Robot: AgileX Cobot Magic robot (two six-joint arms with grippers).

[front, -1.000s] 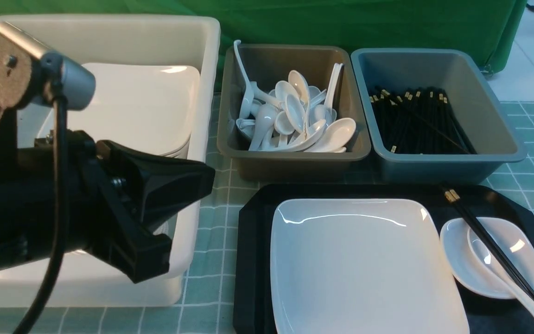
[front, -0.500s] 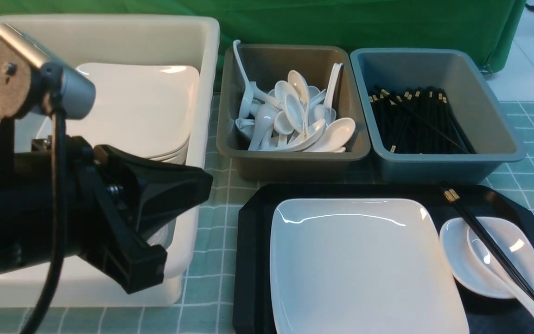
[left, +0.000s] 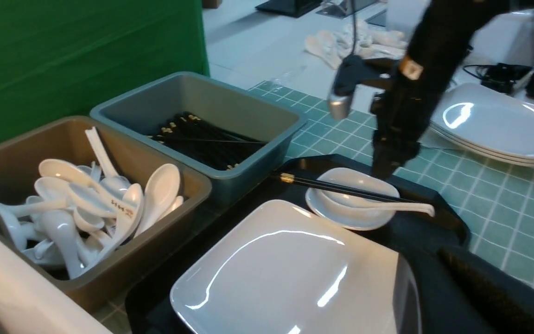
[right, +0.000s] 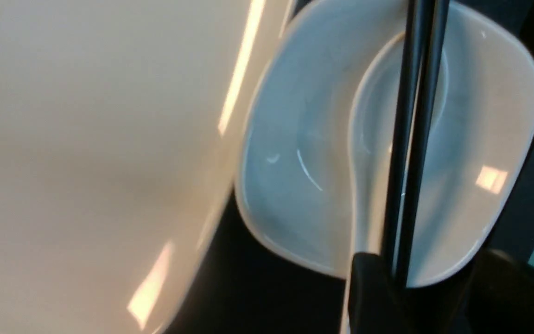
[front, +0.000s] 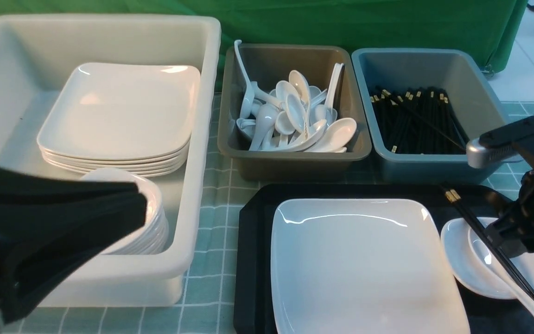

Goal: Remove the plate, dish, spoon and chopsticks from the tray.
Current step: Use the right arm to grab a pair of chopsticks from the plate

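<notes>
1. The tray (front: 253,241) sits near and right of centre, with all four pieces on it.
2. The plate (front: 364,264) fills its left side, lying flat.
3. The left gripper (front: 139,204) reaches in high at the near left, across the front of the white bin (front: 202,139), pointing right. Its jaws are pressed together on nothing.
4. The right gripper (front: 510,239) angles down from the right, over the dish (front: 457,260) at the tray's right end. Its fingers (right: 371,287) stand parted.
5. The spoon (front: 522,297) rests in the dish, handle pointing near.
6. The chopsticks (front: 468,218) lie across dish and spoon, running right beside one finger, unclamped.
</notes>
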